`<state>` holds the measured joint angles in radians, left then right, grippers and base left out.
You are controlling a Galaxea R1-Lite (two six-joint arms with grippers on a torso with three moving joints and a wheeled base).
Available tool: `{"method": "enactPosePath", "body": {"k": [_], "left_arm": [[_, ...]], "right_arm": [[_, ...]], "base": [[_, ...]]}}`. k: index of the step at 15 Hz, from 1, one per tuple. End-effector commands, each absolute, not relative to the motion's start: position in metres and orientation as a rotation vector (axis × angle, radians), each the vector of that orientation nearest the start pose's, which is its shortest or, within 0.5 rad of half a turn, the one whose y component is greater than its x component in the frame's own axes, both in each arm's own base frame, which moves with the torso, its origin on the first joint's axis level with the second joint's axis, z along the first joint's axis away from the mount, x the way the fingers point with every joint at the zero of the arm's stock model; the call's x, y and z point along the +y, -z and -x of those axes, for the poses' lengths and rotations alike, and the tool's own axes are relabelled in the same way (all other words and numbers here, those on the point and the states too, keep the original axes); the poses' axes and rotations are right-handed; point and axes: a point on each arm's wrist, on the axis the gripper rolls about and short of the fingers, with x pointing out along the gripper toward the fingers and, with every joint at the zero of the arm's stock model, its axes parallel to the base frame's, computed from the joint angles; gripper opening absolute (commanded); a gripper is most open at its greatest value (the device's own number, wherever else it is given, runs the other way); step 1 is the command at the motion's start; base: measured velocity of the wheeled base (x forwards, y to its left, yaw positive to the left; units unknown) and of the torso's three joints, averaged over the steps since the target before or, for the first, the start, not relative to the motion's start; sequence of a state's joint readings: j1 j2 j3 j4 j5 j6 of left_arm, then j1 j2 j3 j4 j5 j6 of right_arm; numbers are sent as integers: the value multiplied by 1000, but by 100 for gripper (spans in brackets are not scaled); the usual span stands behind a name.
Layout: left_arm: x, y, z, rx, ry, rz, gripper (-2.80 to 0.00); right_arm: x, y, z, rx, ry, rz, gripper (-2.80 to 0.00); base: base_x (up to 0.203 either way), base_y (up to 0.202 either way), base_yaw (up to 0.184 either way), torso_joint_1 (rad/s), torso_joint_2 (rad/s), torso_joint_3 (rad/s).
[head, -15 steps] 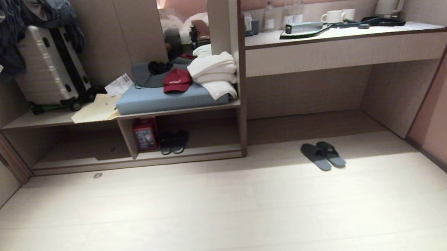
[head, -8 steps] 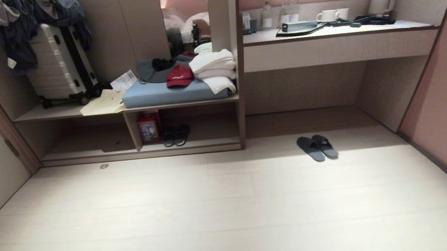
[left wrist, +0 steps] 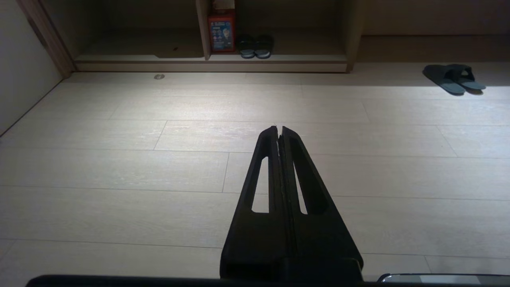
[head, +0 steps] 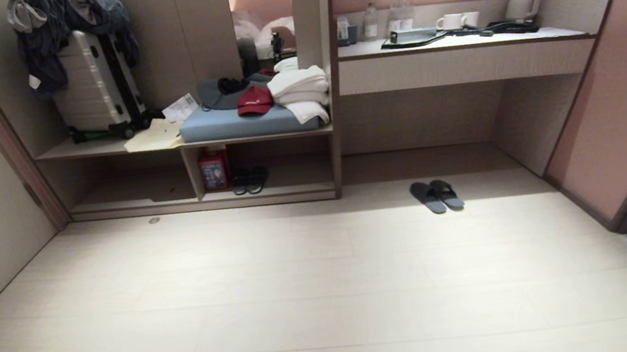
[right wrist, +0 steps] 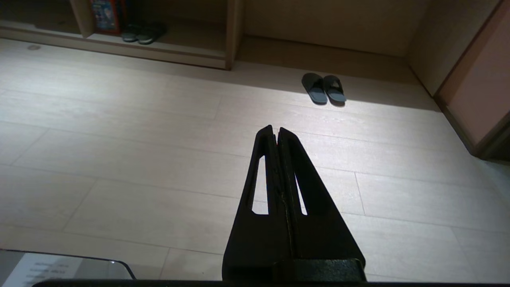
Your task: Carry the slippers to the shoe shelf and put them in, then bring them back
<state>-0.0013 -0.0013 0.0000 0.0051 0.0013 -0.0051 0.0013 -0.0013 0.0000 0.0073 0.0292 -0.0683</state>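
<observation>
Two slippers (head: 437, 195) sit side by side on the floor (head: 314, 292) in front of the counter (head: 464, 61) recess, just right of the shoe shelf (head: 205, 199), not in it. Whole head view has shifted vs a sec ago: furniture and slippers look smaller and higher, more floor in front, so I read that as my base backing off, not the things moving. Judging by that, the pair looks back at its floor spot and the task is near done or not begun; can't tell which. Left pincer (left wrist: 278, 129) closed, empty, hanging over bare floor; right pincer (right wrist: 275, 129) same, closed w/ nothing in it. Shelf's right bay holds a darker pair (head: 250, 180) and a red box (head: 214, 169) beside the divider, so free room there is right of those. Suitcase (head: 97, 82), red cap (head: 253, 100), towels (head: 298, 90) on top; nothing lies btw me and the slippers.
</observation>
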Motion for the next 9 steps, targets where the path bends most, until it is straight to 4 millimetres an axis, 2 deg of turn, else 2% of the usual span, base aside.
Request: {"method": "enactPosePath", "body": {"k": [1, 9], "left_arm": [[0, -75, 23, 5, 0, 5, -280], [0, -75, 23, 5, 0, 5, -280]], "right_arm": [[1, -75, 23, 4, -31, 69, -280], [1, -75, 23, 5, -31, 67, -280]], "base": [[-151, 0, 3, 0, 2, 2], [-8, 0, 1, -1, 1, 1]]}}
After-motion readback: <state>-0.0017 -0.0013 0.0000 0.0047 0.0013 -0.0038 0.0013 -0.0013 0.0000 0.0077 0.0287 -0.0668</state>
